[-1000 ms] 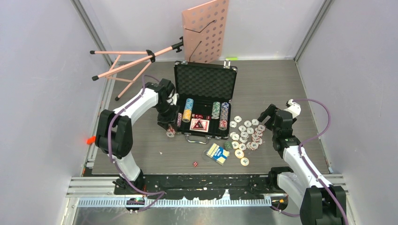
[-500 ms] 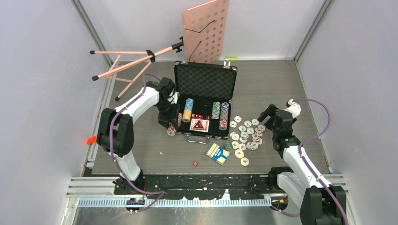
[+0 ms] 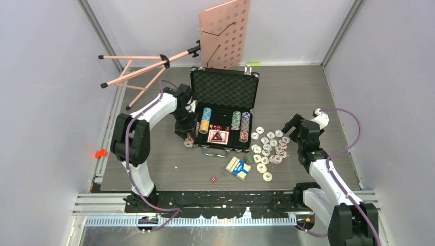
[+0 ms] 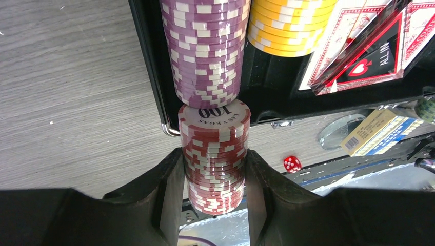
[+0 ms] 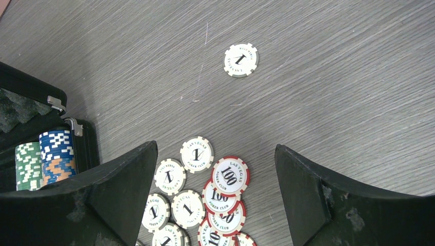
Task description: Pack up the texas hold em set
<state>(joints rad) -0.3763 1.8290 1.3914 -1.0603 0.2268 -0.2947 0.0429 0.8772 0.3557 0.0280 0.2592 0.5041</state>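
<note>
The black case (image 3: 224, 89) lies open with chip stacks and a card box (image 3: 218, 136) inside. My left gripper (image 3: 189, 138) is shut on a stack of red chips (image 4: 214, 154) at the case's front left corner, just in front of the purple stack (image 4: 205, 46) in the case. My right gripper (image 3: 295, 125) is open and empty above loose white and red chips (image 3: 269, 146), which show between its fingers in the right wrist view (image 5: 228, 177). A blue and yellow card deck (image 3: 237, 167) and a red die (image 3: 213, 179) lie in front of the case.
The pink perforated music stand (image 3: 225, 33) leans behind the case, its tripod legs (image 3: 138, 69) lying at back left. One white chip (image 5: 240, 60) lies apart from the pile. Enclosure walls stand on both sides.
My left gripper has moved a little up and right with the red chip stack, closer to the case's front left corner. The right arm has not moved.
</note>
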